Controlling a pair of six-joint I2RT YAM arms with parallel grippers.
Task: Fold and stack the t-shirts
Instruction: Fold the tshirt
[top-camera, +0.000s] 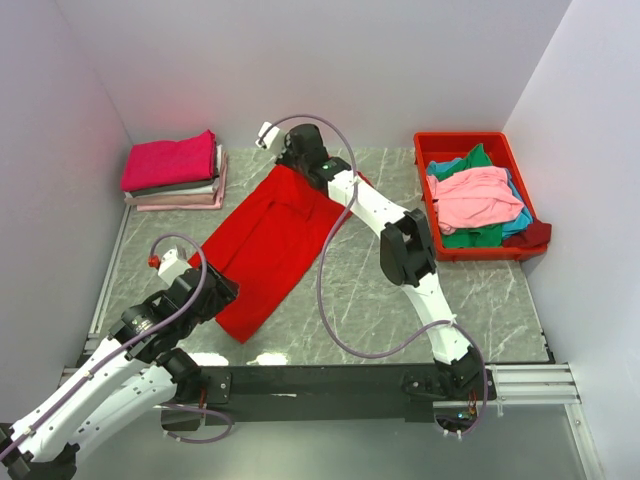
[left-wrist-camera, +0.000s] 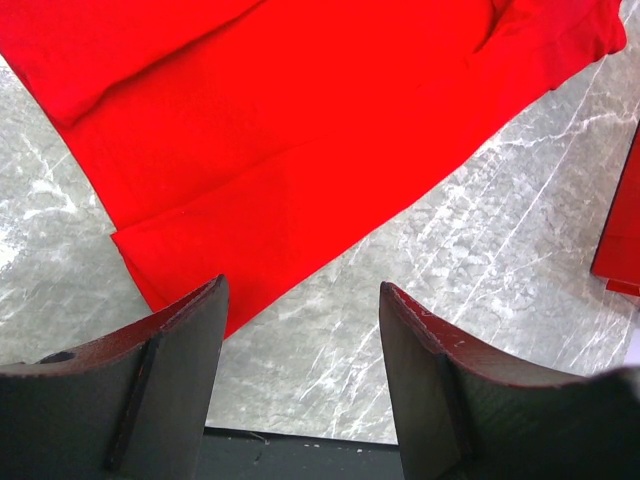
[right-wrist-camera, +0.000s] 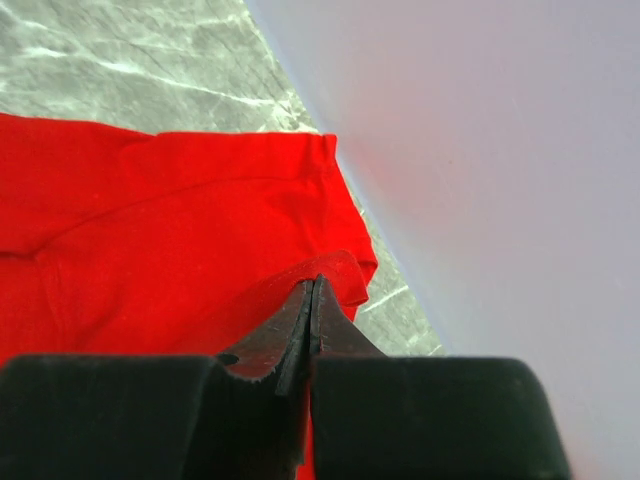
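Observation:
A large bright red t-shirt (top-camera: 268, 245) lies flat and diagonal on the marble table, partly folded lengthwise. My right gripper (top-camera: 293, 157) is at its far end, shut on the shirt's hem; the wrist view shows the fingertips (right-wrist-camera: 313, 287) pinching a lifted edge of red cloth (right-wrist-camera: 150, 230) close to the back wall. My left gripper (top-camera: 214, 291) is open and empty at the shirt's near left side; in its wrist view the gripper (left-wrist-camera: 300, 300) hovers over bare table just off the red cloth (left-wrist-camera: 300, 120). A stack of folded shirts (top-camera: 176, 171), magenta on top, sits at the back left.
A red plastic bin (top-camera: 431, 145) at the back right holds loose pink (top-camera: 478, 196), green and teal shirts. White walls close in the back and both sides. A black rail (top-camera: 330, 380) runs along the near edge.

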